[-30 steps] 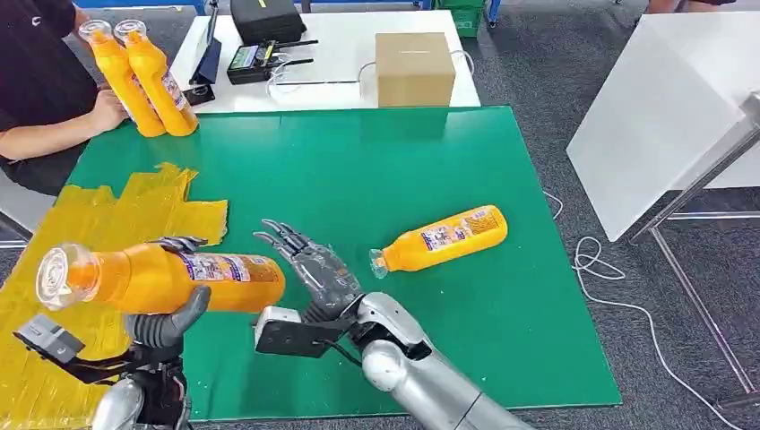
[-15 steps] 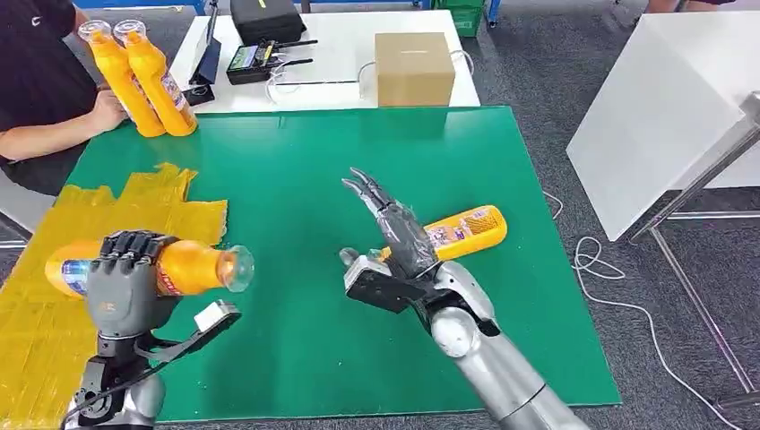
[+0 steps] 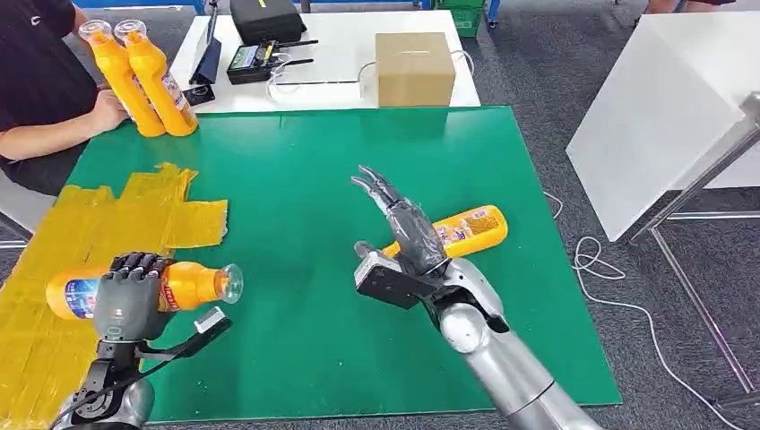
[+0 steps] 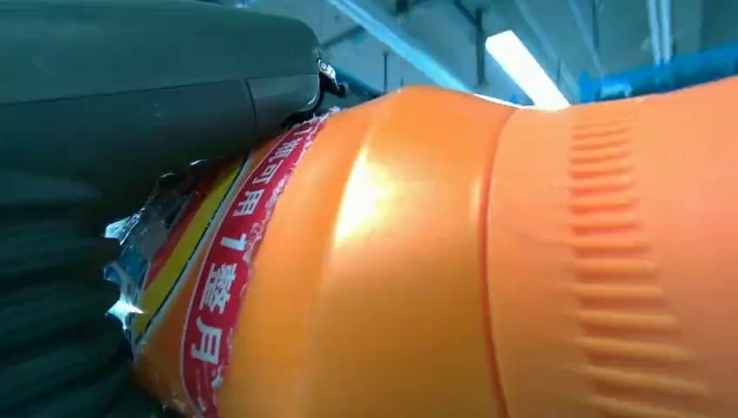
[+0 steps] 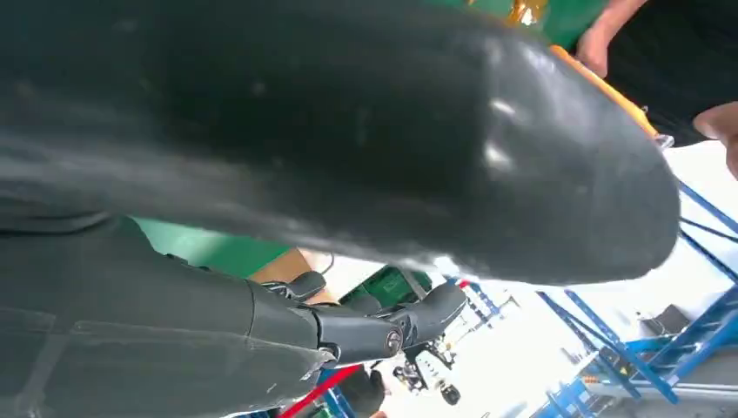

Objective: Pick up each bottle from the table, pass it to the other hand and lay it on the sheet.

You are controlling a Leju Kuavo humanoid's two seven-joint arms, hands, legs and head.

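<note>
Both arms raised, forearms up.
Left hand (image 3: 125, 296): fingers wrapped round a bottle (image 3: 184, 284). Right hand (image 3: 405, 228): empty, fingers straight and spread.

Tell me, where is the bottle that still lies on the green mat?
In the head view, the lying bottle rests right of the green mat's centre, partly hidden behind the open right hand.
</note>
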